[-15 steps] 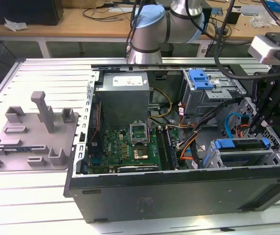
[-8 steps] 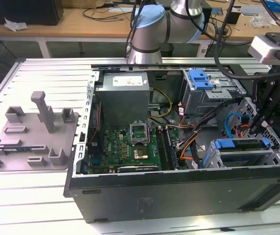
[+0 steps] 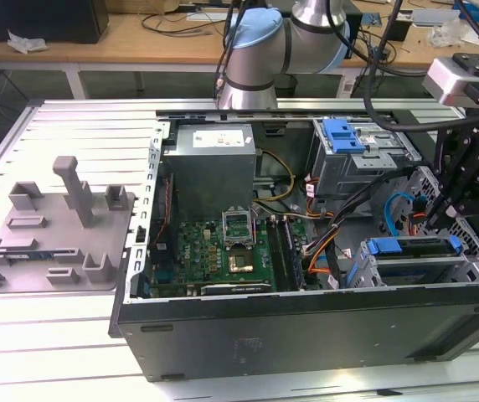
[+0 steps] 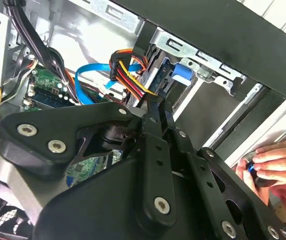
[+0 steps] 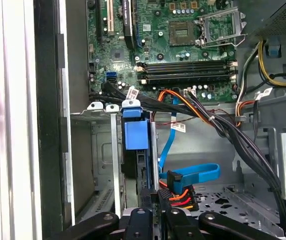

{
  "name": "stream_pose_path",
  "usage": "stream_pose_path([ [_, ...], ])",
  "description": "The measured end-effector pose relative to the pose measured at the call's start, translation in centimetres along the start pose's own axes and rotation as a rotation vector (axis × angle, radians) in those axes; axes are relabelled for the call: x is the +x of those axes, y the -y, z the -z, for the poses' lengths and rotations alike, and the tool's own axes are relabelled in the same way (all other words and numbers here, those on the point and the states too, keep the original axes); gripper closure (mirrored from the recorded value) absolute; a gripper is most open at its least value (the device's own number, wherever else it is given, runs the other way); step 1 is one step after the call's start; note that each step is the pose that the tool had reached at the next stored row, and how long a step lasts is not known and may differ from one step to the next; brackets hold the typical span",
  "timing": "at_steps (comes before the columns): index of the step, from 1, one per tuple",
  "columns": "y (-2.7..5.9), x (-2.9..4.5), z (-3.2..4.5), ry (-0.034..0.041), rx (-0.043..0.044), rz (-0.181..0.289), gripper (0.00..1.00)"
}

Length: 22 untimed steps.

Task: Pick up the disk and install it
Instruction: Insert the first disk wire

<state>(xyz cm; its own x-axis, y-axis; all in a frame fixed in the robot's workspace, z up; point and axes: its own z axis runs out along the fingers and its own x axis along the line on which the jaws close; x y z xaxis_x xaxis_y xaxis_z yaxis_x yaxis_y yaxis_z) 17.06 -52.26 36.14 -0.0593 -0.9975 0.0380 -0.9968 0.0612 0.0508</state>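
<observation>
The jaws of the one gripper [image 3: 436, 213] are reaching down into the open computer case [image 3: 306, 335], and they are nearly closed, most likely clamping something I cannot make out; one disk [image 3: 413, 247] is standing on edge in the metal drive cage [image 3: 428, 275] at the exterior view's right, its blue carrier tab facing up; in the first wrist view the disk [image 5: 135, 135] is running from that tab straight towards the gripper [image 5: 155, 217], its far end lying just at the jaws, contact unclear; one multicoloured power plug [image 5: 180, 197] is sitting just beside them, and one blue flat cable [image 5: 193, 175] is looping near it; a second blue piece, a bare bracket [image 3: 344, 134], is lying on the upper bay, well apart; one green motherboard [image 3: 223, 247] and one grey box [image 3: 214, 163] are occupying the case's other half; in the second wrist view one hand [image 4: 275, 162] is resting outside the case wall.
</observation>
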Motion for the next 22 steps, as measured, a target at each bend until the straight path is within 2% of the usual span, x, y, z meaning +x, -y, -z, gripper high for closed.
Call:
stream_pose_path([
  [4,0.07,0.33,-0.01,-0.0001,0.0,0.002,0.84],
  [10,0.07,0.37,-0.03,-0.0019,0.0014,0.037,0.84],
  [16,0.07,0.38,-0.03,-0.0021,0.0015,0.042,0.84],
  [22,0.01,0.75,-0.07,-0.003,0.0022,0.058,0.84],
])
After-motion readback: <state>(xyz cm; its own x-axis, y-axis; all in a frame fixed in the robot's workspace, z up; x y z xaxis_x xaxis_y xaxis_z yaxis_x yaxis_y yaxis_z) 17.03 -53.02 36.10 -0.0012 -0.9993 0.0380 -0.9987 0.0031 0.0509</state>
